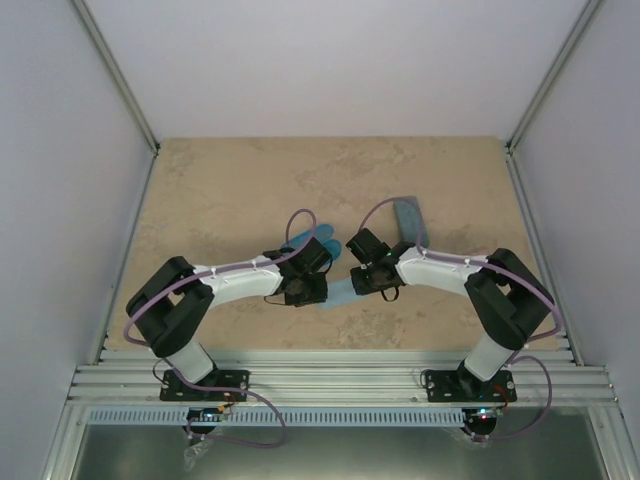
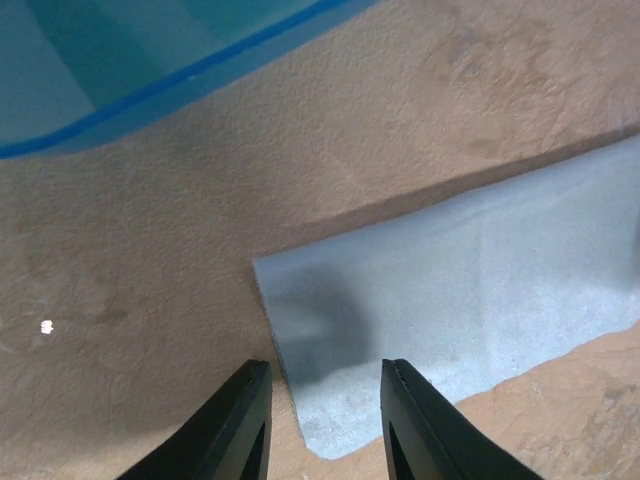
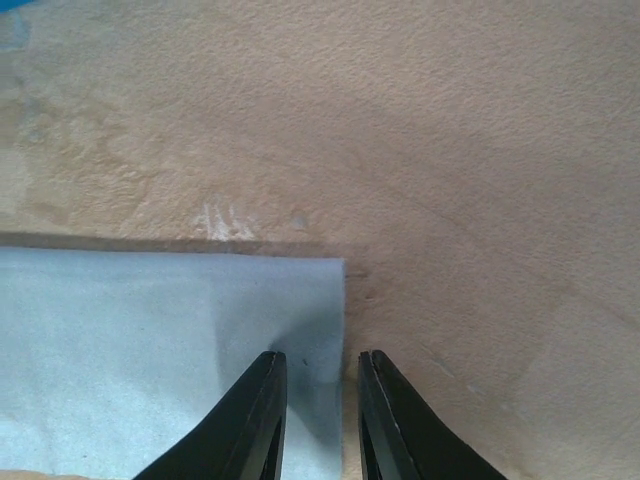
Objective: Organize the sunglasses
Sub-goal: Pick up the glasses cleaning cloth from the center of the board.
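Neither pair of sunglasses shows in any view. Both grippers hang low over a light blue cloth point(image 1: 341, 292) lying flat on the table. My left gripper point(image 2: 325, 378) is open, and its fingers straddle the cloth's point(image 2: 470, 290) left corner edge. My right gripper point(image 3: 322, 362) is open by a narrow gap, and its fingers straddle the cloth's point(image 3: 150, 340) right edge. Nothing is held in either. In the top view, the left gripper point(image 1: 308, 291) and right gripper point(image 1: 366, 281) face each other across the cloth.
A glossy blue case point(image 2: 150, 60) lies just beyond the left gripper, partly under the left wrist in the top view point(image 1: 298, 240). A grey-blue rectangular case point(image 1: 408, 218) lies behind the right wrist. Beige tabletop point(image 1: 230, 190) stretches to the back walls.
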Tool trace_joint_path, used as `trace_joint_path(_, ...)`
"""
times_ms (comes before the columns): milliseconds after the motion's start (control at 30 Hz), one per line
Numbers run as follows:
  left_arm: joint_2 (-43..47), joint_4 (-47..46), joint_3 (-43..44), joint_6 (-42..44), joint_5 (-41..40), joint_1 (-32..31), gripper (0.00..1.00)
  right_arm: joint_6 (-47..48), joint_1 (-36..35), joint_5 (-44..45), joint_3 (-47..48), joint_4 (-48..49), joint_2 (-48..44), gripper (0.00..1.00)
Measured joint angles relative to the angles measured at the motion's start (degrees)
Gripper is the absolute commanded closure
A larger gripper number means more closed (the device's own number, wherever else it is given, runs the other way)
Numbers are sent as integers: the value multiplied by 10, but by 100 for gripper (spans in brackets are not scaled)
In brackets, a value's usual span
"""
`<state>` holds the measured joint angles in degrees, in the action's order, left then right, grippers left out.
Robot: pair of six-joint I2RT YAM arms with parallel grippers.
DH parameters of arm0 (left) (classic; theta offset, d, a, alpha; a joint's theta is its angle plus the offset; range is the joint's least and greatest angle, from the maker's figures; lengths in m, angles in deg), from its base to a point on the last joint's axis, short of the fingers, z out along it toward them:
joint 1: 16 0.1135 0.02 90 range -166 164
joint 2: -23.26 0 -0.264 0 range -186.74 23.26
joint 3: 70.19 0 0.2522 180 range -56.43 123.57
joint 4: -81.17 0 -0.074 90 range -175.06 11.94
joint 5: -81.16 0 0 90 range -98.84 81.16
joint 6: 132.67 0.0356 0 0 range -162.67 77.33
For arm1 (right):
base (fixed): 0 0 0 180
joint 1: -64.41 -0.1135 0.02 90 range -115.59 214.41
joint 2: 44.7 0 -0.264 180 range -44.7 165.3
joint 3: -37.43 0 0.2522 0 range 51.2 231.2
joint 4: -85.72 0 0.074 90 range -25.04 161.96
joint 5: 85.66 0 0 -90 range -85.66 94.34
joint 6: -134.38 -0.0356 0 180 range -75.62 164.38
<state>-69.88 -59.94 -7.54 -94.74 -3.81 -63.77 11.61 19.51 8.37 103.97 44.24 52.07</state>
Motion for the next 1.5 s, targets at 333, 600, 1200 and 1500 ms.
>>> trace_joint_path(333,-21,3,18,-19,2,-5,80,-3,-3,-6,-7,26,0,92)
trace_joint_path(600,-33,12,29,-28,-2,-7,100,-5,-3,-16,-17,48,-3,99)
trace_joint_path(1200,-7,70,49,-38,-76,-8,100,2,-6,-50,5,16,-25,99)
trace_joint_path(1500,32,101,99,-28,-95,25,100,22,-6,-62,115,-3,-25,100)
